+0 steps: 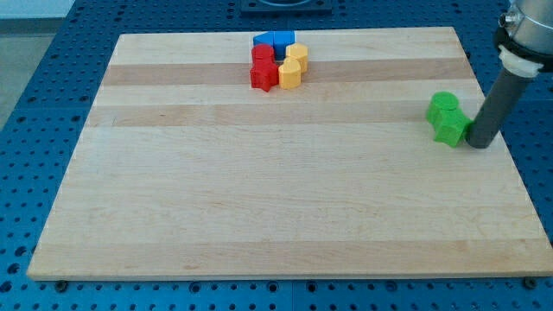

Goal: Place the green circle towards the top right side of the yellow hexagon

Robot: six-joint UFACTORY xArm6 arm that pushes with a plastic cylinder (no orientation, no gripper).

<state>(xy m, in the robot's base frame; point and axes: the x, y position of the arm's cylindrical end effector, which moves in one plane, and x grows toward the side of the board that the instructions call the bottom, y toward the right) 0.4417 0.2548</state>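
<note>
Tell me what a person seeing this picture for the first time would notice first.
Probably the two green blocks near the view's right edge of the wooden board, touching each other, with my tip right beside them on their right. Next comes the tight cluster at the view's top centre: blue blocks at the back, red blocks on the left and yellow blocks on the right. The two groups lie far apart.
</note>
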